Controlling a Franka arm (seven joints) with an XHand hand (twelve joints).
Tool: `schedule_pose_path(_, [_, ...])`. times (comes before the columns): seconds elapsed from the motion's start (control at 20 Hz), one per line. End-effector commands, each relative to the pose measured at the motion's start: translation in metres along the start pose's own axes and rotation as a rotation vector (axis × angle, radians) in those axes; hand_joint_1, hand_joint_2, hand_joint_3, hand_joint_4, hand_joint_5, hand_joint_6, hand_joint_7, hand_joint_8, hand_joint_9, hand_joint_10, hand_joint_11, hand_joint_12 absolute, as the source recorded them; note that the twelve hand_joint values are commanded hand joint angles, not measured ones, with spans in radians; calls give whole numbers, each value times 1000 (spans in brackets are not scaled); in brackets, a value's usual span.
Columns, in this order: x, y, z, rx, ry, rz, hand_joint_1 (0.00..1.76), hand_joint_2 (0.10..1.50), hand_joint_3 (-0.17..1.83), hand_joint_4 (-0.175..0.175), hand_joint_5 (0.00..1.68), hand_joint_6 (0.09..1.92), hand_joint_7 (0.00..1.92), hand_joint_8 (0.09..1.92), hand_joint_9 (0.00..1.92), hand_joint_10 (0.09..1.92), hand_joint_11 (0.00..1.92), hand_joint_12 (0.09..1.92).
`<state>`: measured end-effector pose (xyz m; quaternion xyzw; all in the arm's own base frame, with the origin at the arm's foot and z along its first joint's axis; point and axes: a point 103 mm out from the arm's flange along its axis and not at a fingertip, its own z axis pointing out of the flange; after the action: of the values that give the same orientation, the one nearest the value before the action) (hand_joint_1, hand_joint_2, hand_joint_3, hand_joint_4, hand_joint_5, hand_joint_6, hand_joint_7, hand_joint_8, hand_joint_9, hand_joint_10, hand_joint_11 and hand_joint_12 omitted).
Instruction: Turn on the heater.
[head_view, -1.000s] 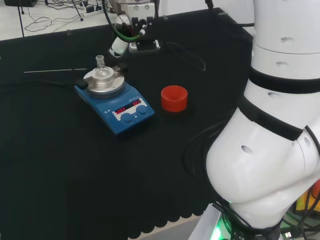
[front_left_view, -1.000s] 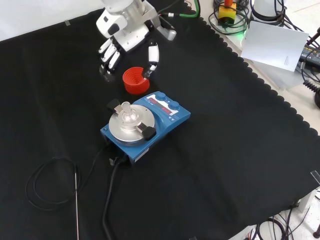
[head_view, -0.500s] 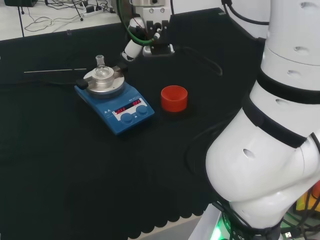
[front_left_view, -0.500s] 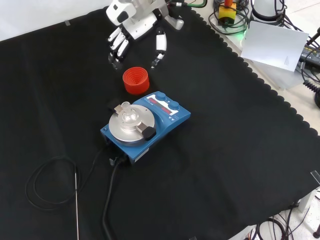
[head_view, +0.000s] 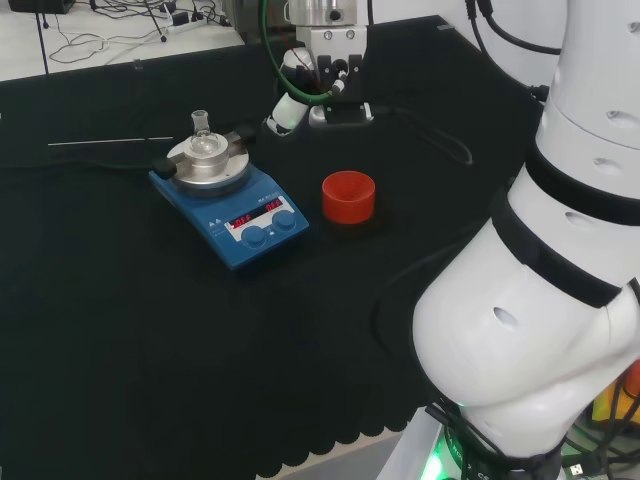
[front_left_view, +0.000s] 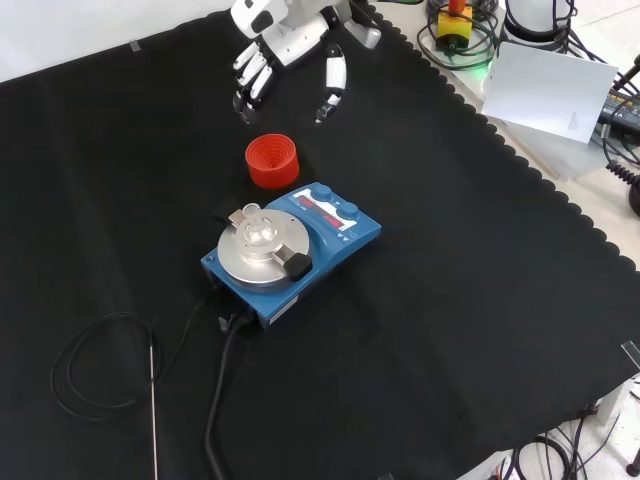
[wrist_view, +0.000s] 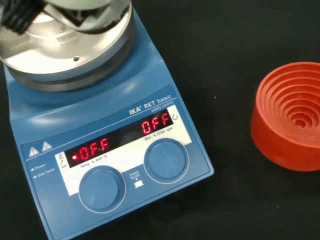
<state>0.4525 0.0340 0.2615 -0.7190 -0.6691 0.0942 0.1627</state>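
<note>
Centrally, the blue heater (front_left_view: 292, 251) sits on the cloth (front_left_view: 480, 300), a small flask (front_left_view: 256, 232) on its plate, two knobs (wrist_view: 166, 161) facing the red stand (front_left_view: 272, 161). Beyond the stand hovers the hand (front_left_view: 285, 45), fingers (front_left_view: 252, 82) spread, touching nothing, well apart from the heater.
</note>
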Motion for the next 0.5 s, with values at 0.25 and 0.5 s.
schedule_pose_path(0.25, [-23, -36, 14, -1, 20, 11, 807, 650, 598, -21, 423, 110, 211, 693, 400, 703, 129, 1415])
schedule_pose_path(0.5, [-29, -42, 25, 43, 11, 33, 813, 653, 602, -24, 436, 87, 464, 736, 572, 677, 216, 1388])
